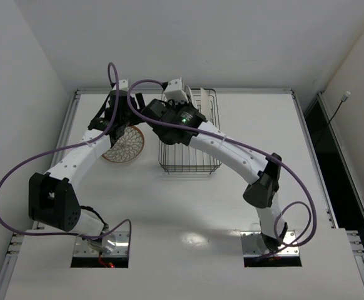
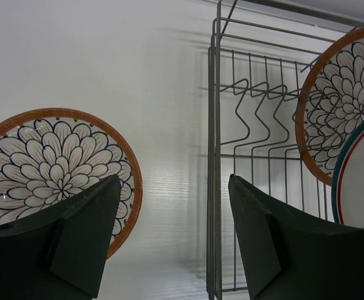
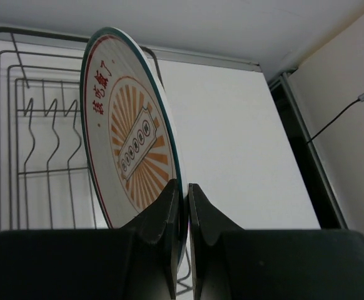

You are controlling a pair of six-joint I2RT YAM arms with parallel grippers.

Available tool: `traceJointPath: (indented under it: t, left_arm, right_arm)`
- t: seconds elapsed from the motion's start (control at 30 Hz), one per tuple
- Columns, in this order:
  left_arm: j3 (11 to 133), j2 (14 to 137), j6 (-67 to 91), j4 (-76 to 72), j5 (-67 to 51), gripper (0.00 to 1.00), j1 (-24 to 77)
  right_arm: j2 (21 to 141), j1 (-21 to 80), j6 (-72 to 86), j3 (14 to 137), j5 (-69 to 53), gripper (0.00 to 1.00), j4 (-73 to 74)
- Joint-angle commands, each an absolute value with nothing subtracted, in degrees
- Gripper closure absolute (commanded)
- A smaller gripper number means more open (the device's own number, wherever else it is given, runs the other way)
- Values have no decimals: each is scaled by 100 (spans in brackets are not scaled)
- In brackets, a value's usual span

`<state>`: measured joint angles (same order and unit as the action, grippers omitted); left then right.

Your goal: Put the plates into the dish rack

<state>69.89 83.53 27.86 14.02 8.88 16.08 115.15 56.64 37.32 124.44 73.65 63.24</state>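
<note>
The dish rack (image 1: 191, 156) is a wire basket with upright tines (image 2: 257, 125), standing at the back middle of the table. One plate (image 1: 124, 145) with an orange rim and a petal pattern lies flat to the left of the rack, also in the left wrist view (image 2: 44, 169). A second petal plate (image 2: 341, 100) stands on edge inside the rack. My right gripper (image 3: 186, 190) is shut on the lower rim of a teal-rimmed plate (image 3: 129, 144) with an orange sunburst face, held upright over the rack. My left gripper (image 2: 174, 187) is open and holds nothing, between the flat plate and the rack's side.
The white table (image 1: 251, 125) is bounded by a metal frame and by walls behind and to the left. A dark gap (image 1: 332, 156) runs along its right edge. Purple cables (image 1: 19, 175) loop off both arms.
</note>
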Motion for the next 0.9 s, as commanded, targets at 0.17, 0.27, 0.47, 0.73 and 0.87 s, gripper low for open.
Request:
traceJointPath:
  t: [0.17, 0.27, 0.47, 0.73, 0.87]
  left_arm:
    - [7031, 8288, 2751, 1195, 993, 33, 1617]
    - [7031, 8288, 2751, 1195, 993, 33, 1617]
    - [7084, 8288, 2698, 1248, 1099, 33, 1617]
    - [7084, 8235, 2698, 1301, 1265, 33, 1617]
    - [7084, 8183, 2698, 1301, 1266, 32, 1617]
  right_arm:
    - [11926, 5248, 1830, 12411, 8604, 100, 4072]
    - [12224, 5194, 829, 12357, 8727, 100, 3008]
    - [12849, 5036, -929, 12410, 8982, 100, 1206]
    - [13420, 4843, -1652, 12533, 9140, 100, 624]
    - [13474, 4737, -1652, 12480, 9141, 100, 571]
